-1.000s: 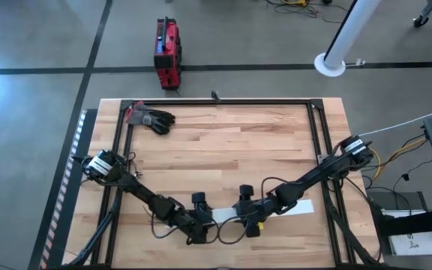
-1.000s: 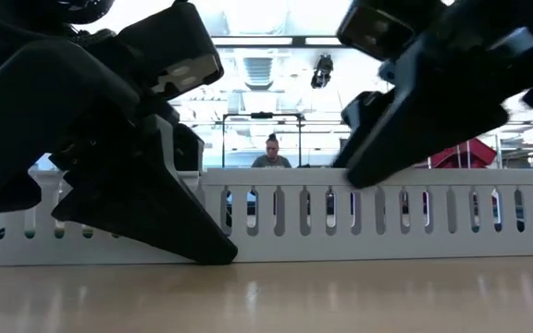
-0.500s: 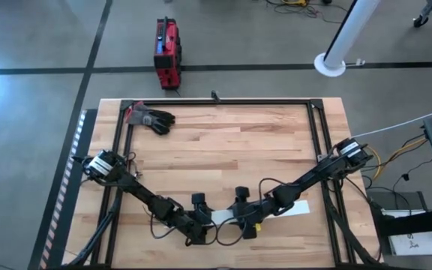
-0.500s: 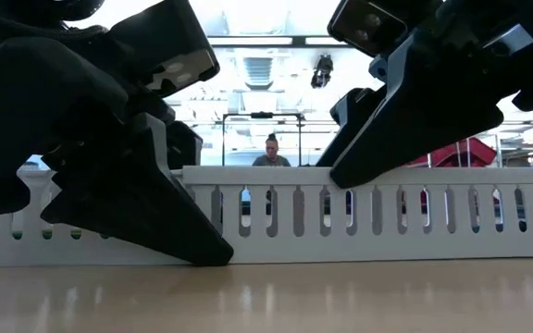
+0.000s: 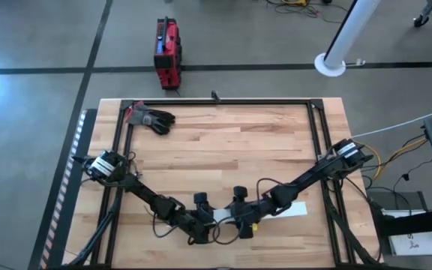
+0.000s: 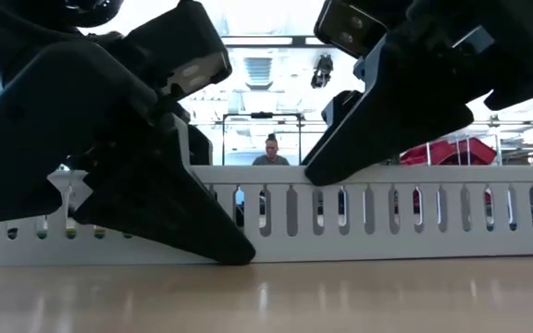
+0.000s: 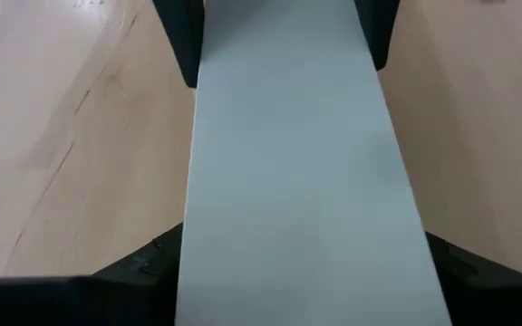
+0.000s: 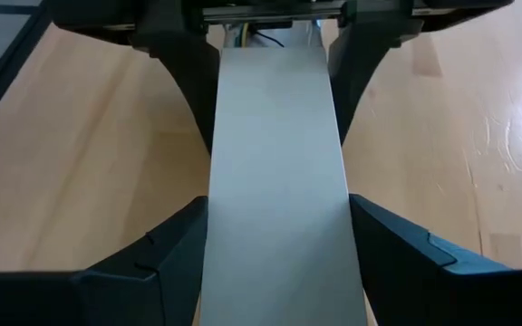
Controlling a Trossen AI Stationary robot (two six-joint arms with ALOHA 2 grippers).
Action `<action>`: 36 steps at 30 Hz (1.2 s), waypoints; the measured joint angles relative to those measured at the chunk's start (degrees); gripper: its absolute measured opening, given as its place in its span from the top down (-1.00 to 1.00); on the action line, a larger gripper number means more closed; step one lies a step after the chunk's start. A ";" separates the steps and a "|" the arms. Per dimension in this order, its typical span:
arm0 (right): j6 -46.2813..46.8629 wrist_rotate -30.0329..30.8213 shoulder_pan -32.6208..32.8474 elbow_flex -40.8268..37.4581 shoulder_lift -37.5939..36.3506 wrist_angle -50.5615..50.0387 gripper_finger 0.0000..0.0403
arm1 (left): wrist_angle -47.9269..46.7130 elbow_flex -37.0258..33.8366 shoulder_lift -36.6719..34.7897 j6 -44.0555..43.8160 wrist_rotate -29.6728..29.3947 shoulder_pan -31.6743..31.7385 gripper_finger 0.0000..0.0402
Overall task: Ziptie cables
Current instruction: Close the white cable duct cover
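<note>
Both arms reach in from the table's side edges and meet low in the middle of the high view, forming a shallow V. The left arm runs from mid-left down to the left gripper (image 5: 203,227) near the bottom centre; the right arm runs from mid-right down to the right gripper (image 5: 244,223) just beside it. In the low view the left gripper (image 6: 216,242) slants down to the tabletop, fingertip touching, while the right gripper (image 6: 327,168) hangs higher. In each wrist view the fingers (image 7: 143,263) (image 8: 157,254) stand spread apart
</note>
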 joint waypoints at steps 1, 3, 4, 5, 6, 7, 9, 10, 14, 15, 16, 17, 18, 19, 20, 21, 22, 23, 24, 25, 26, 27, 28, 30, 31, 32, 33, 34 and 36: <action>-0.42 -0.70 -0.03 0.08 0.00 0.24 -0.08 | 0.06 0.02 0.00 0.02 -0.21 0.02 -0.19; -1.02 -0.90 -0.09 0.27 0.06 0.87 -0.08 | 0.56 -0.03 0.00 0.37 -0.29 0.06 -0.17; -1.05 -0.85 -0.14 0.38 0.09 0.94 -0.08 | 0.96 -0.04 0.00 0.66 -0.30 0.11 -0.16; -1.07 -0.86 -0.30 0.57 0.09 0.71 -0.08 | 1.35 -0.05 0.00 0.96 -0.29 0.14 -0.15; -1.08 -0.66 -0.36 0.61 0.09 0.65 -0.08 | 1.63 -0.09 0.00 1.13 -0.34 0.16 -0.13; -1.11 -0.32 -0.39 0.66 0.09 0.61 -0.08 | 1.71 -0.07 -0.02 1.48 -0.38 0.16 -0.13; -1.45 -0.17 -0.59 0.75 0.09 0.06 -0.08 | 0.49 0.49 -0.51 1.75 -0.53 0.16 -0.13; -1.48 -0.16 -0.61 0.73 0.09 -0.11 -0.08 | -0.59 0.74 -0.96 1.75 -0.59 0.16 -0.15; -0.67 0.65 -0.81 0.55 -0.01 -1.27 -0.08 | -7.83 1.29 -4.72 2.12 0.33 0.24 -0.30; -0.15 0.93 -0.94 0.45 -0.08 -1.67 -0.08 | -10.33 1.22 -6.04 1.96 0.90 0.21 -0.34; 0.25 1.30 -0.96 0.28 -0.17 -2.37 -0.08 | -12.93 1.03 -7.56 1.62 1.72 0.12 -0.37; 0.47 1.42 -0.96 0.09 -0.24 -2.72 -0.08 | -15.45 0.92 -8.96 0.66 2.61 -0.02 -0.41; 0.52 1.36 -0.94 -0.14 -0.26 -2.51 -0.08 | -17.38 0.94 -10.13 -0.63 3.74 -0.16 -0.43; 0.68 1.41 -0.92 -0.38 -0.29 -2.47 -0.08 | -20.04 0.94 -11.47 -2.13 4.70 -0.36 -0.45; 0.95 1.51 -0.85 -0.60 -0.33 -2.51 -0.08 | -22.98 0.91 -12.56 -3.99 5.57 -0.57 -0.47; 0.94 1.42 -0.85 -0.73 -0.42 -2.63 -0.08 | -25.01 0.86 -13.30 -5.73 6.19 -0.84 -0.48; 0.96 1.28 -0.85 -0.75 -0.42 -2.75 -0.08 | -26.86 0.68 -13.79 -7.46 6.44 -1.24 -0.48; 1.11 1.31 -0.85 -0.83 -0.44 -2.80 -0.08 | -29.17 0.32 -13.88 -8.96 6.78 -1.60 -0.48; 1.14 1.38 -0.85 -0.85 -0.44 -2.92 -0.08 | -30.95 -0.05 -13.83 -10.28 6.82 -2.16 -0.48; 1.11 1.36 -0.85 -0.85 -0.44 -2.97 -0.08 | -31.36 -0.34 -13.75 -11.47 6.47 -2.74 -0.48; 1.04 1.27 -0.85 -0.87 -0.44 -2.97 -0.08 | -31.39 -0.57 -13.63 -12.32 6.37 -3.20 -0.47; 0.83 1.12 -0.85 -0.89 -0.42 -3.02 -0.08 | -31.26 -1.02 -13.30 -13.70 6.27 -3.57 -0.46; 0.64 1.04 -0.85 -0.89 -0.42 -3.04 -0.08 | -30.86 -1.45 -13.13 -14.70 5.75 -4.08 -0.46; -0.21 0.94 -0.84 -0.96 -0.42 -2.82 -0.08 | -30.08 -2.50 -12.06 -17.54 4.74 -4.50 -0.46; -0.79 0.88 -0.83 -0.98 -0.40 -2.57 -0.08 | -29.38 -3.09 -11.62 -18.77 4.64 -4.60 -0.46; -1.61 0.59 -0.83 -1.06 -0.38 -1.92 -0.08 | -28.52 -3.61 -11.22 -19.37 4.66 -4.61 -0.46; -2.52 -0.06 -0.83 -1.13 -0.35 -1.24 -0.08 | -27.37 -4.13 -10.67 -19.62 4.62 -4.59 -0.46; -3.38 -0.89 -0.85 -1.15 -0.28 -0.07 -0.08 | -26.23 -4.50 -10.52 -19.61 4.47 -4.59 -0.46; -5.10 -2.17 -0.92 -1.26 -0.20 1.55 -0.08 | -24.69 -4.81 -10.04 -18.98 3.39 -4.65 -0.45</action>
